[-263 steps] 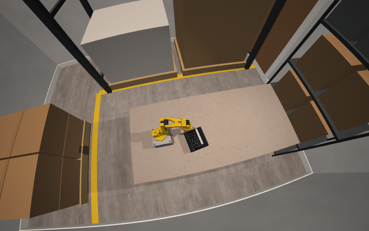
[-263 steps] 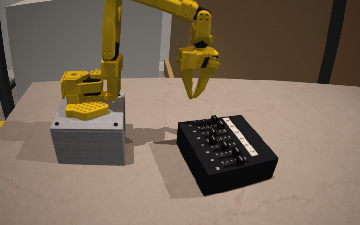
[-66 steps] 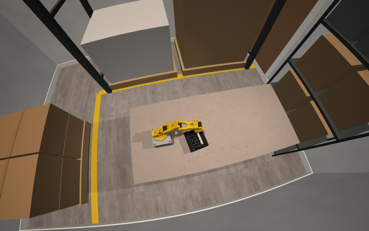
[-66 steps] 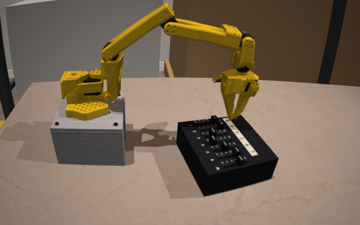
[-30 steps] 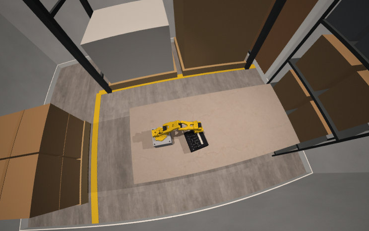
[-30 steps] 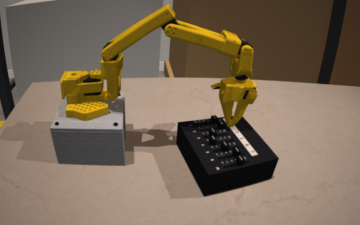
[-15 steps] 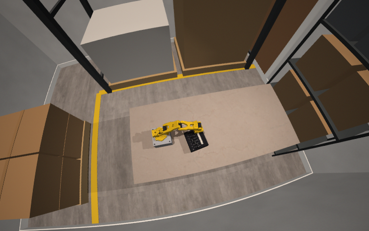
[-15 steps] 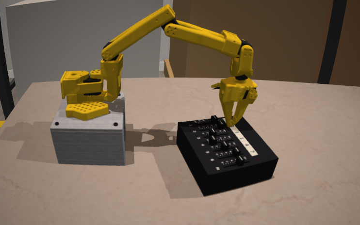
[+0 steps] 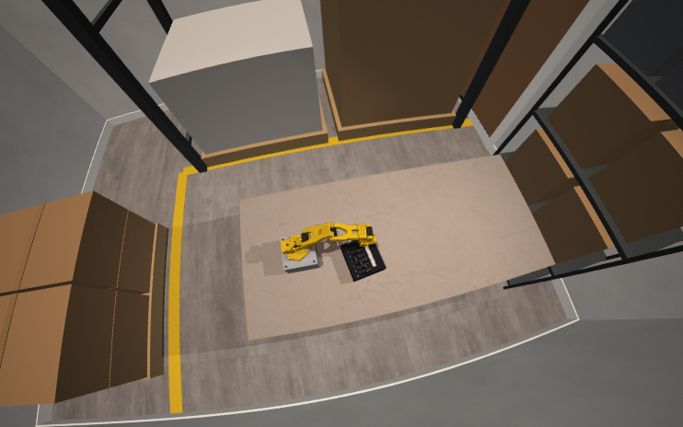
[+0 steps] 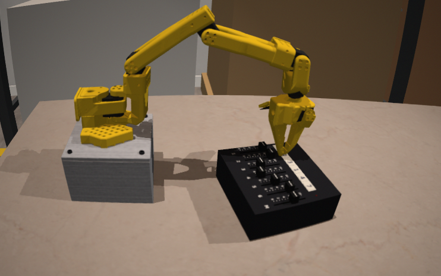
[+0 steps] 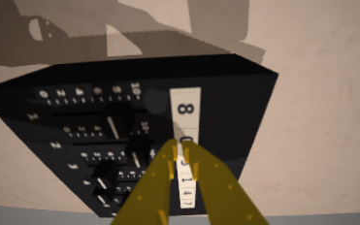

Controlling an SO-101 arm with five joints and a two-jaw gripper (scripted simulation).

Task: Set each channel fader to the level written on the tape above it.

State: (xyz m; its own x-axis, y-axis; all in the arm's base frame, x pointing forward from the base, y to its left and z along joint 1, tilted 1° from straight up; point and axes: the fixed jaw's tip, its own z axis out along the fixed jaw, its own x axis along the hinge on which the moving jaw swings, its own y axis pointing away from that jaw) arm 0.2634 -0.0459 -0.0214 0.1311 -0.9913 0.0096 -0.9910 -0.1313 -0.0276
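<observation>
The black lighting desk (image 10: 277,187) sits on the table to the right of the arm's base; it also shows in the top view (image 9: 363,259). Several black fader caps (image 10: 274,178) stand in rows on its top. A white tape strip (image 10: 299,173) with written numbers runs along its right side; in the wrist view the strip (image 11: 185,116) reads 8 at the far end. My gripper (image 10: 283,151) is shut and empty. Its tips hover at the far end of the tape strip, just right of the farthest fader cap (image 10: 262,146). In the wrist view my fingers cover the middle of the tape.
The arm's grey base block (image 10: 109,168) stands left of the desk. Large cardboard boxes (image 9: 57,296) and shelving (image 9: 615,175) surround the table, well away from the arm.
</observation>
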